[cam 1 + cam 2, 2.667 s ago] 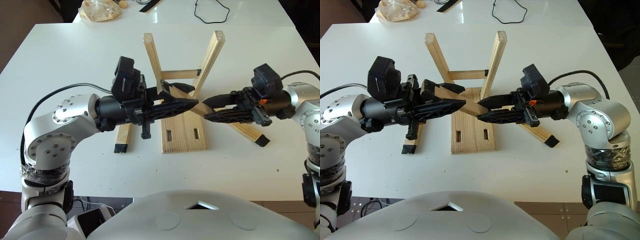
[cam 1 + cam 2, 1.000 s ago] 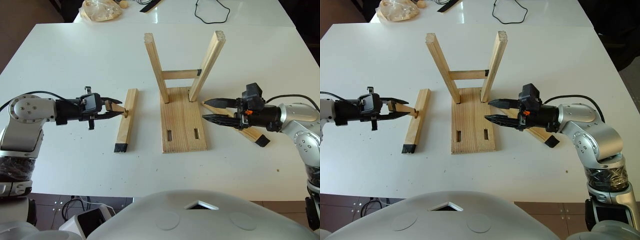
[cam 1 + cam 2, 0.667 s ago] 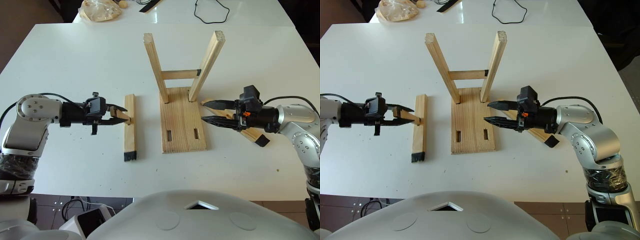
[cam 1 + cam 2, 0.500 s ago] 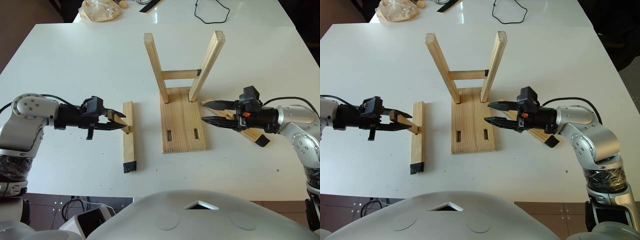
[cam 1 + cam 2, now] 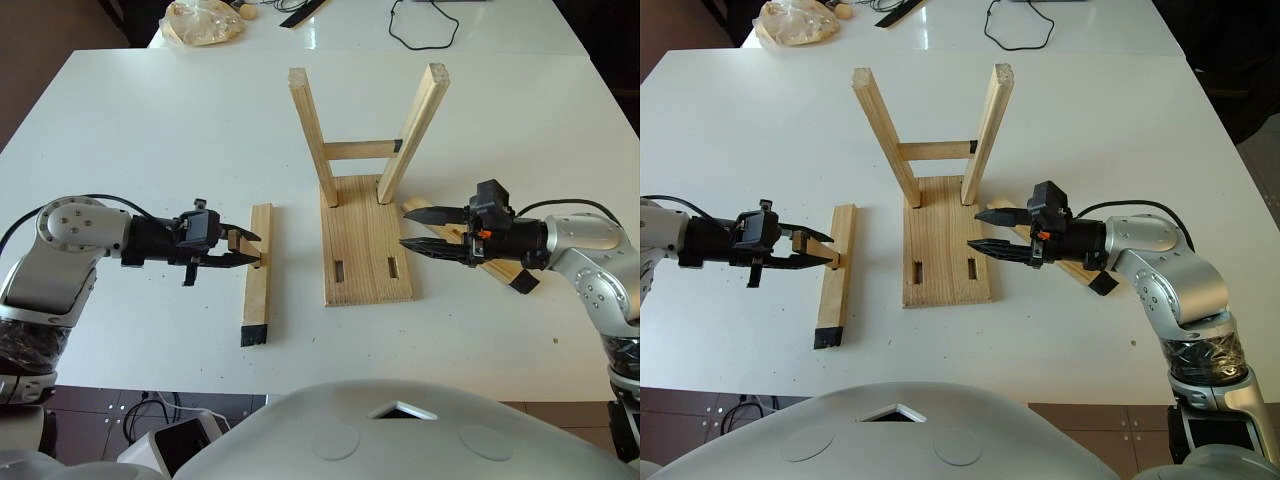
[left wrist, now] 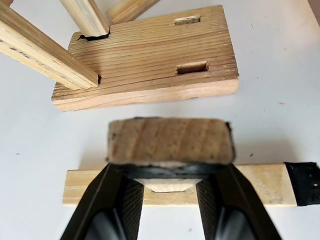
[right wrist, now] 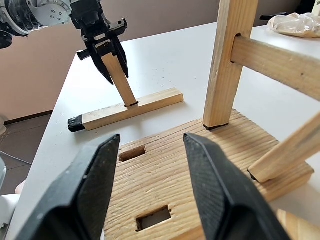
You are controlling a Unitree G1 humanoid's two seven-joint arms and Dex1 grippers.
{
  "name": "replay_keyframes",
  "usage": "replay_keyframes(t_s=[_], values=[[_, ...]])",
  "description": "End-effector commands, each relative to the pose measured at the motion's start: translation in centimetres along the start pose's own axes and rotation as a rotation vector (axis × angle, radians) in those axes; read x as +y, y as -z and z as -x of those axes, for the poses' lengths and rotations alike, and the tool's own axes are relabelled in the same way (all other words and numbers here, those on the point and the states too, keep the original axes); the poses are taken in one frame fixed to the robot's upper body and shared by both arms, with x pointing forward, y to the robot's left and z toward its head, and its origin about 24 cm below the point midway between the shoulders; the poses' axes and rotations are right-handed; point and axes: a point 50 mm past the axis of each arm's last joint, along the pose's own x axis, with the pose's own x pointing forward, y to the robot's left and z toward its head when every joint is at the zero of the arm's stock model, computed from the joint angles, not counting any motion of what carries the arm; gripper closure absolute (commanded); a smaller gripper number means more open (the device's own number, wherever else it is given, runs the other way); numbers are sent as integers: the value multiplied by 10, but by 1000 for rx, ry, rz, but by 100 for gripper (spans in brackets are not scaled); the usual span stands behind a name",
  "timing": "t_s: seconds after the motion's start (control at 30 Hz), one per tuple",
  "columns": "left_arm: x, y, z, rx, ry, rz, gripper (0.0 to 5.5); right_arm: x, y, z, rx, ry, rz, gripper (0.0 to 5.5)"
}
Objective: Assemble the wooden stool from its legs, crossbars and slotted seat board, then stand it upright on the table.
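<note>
White table [image 5: 150, 120] carried all the parts. Slotted seat board [image 5: 365, 245] lay flat mid-table, two legs [image 5: 312, 135] already plugged into its far slots and tied by a crossbar [image 5: 360, 150]; the two near slots were open. It looked like stiff, light softwood with a rough grain, so probably not slippery. The standing frame seemed likely to rock if knocked, so best held low near a joint.

Loose leg [image 5: 257, 272] lay flat to the left of the board, well apart from it, black cap toward the robot. A short crossbar [image 7: 119, 75] stuck up from its middle. Left gripper [image 5: 245, 250] was pinched on that crossbar, a fair handle, though the joint might pull loose under twist.

Another leg [image 5: 508, 272] lay right of the board. Right gripper [image 5: 405, 227] hung spread and empty over the board's right edge.
</note>
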Motion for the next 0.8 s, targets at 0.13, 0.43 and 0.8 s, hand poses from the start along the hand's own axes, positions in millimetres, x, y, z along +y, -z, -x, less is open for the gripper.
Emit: replay_keyframes(t_s=[0.13, 0.43, 0.8], values=[[-25, 39, -22, 55, 125, 245, 420, -2, 1, -1, 27, -10, 23, 316], [-34, 46, -27, 89, 116, 228, 420, -3, 3, -1, 56, -14, 39, 316], [-41, 60, -32, 95, 25, 259, 299, -6, 4, -1, 83, -25, 60, 316]])
